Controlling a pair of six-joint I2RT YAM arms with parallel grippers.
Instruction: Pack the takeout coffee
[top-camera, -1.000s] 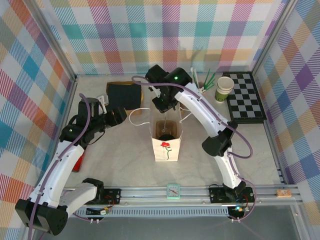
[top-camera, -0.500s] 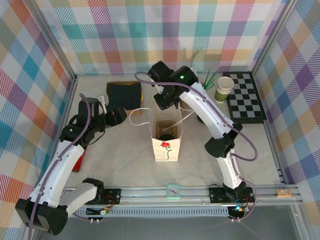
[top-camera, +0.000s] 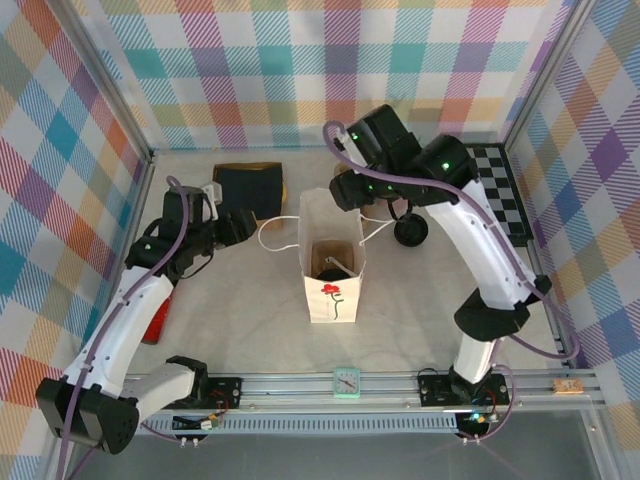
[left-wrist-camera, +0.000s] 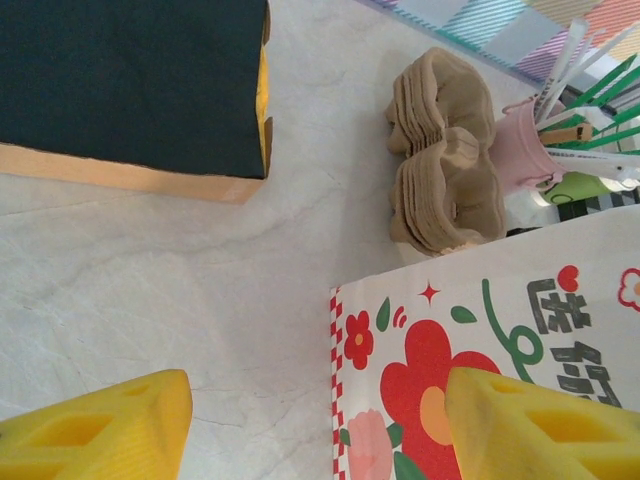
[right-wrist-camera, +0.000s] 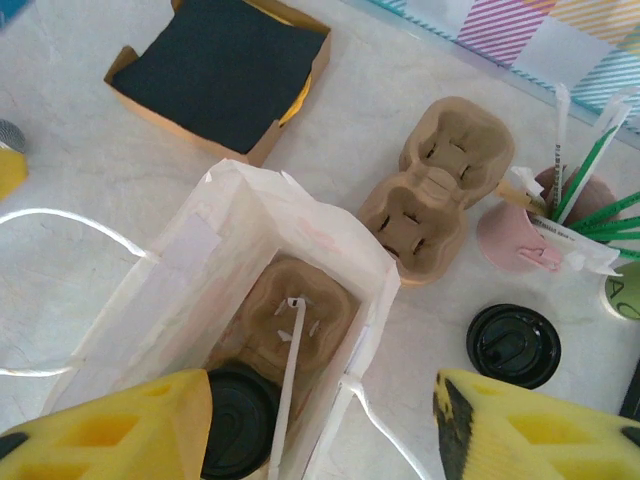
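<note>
The takeout coffee (right-wrist-camera: 238, 420) stands inside the white flower-printed paper bag (right-wrist-camera: 300, 205), its black lid showing in one slot of a brown cup carrier (right-wrist-camera: 300, 310). A white straw leans in the carrier's other slot. My right gripper (right-wrist-camera: 330, 430) hovers open above the bag's mouth, one yellow finger over the bag and the other outside it, holding nothing. From above, the bag (top-camera: 333, 285) stands mid-table with the right gripper (top-camera: 350, 190) behind it. My left gripper (left-wrist-camera: 320, 430) is open beside the bag's printed side (left-wrist-camera: 480, 330), left of the bag (top-camera: 238, 225).
A loose black lid (right-wrist-camera: 513, 345) lies right of the bag. Behind it are stacked brown carriers (right-wrist-camera: 435, 190) and a pink cup of straws (right-wrist-camera: 540, 235). A black-lined box (top-camera: 250, 188) sits back left, a chessboard (top-camera: 500, 175) back right, a small clock (top-camera: 346, 381) at the front rail.
The right gripper opened and drew up and back from the bag, its arm swinging right. The lidded cup stays in the bag. The left arm shifted slightly.
</note>
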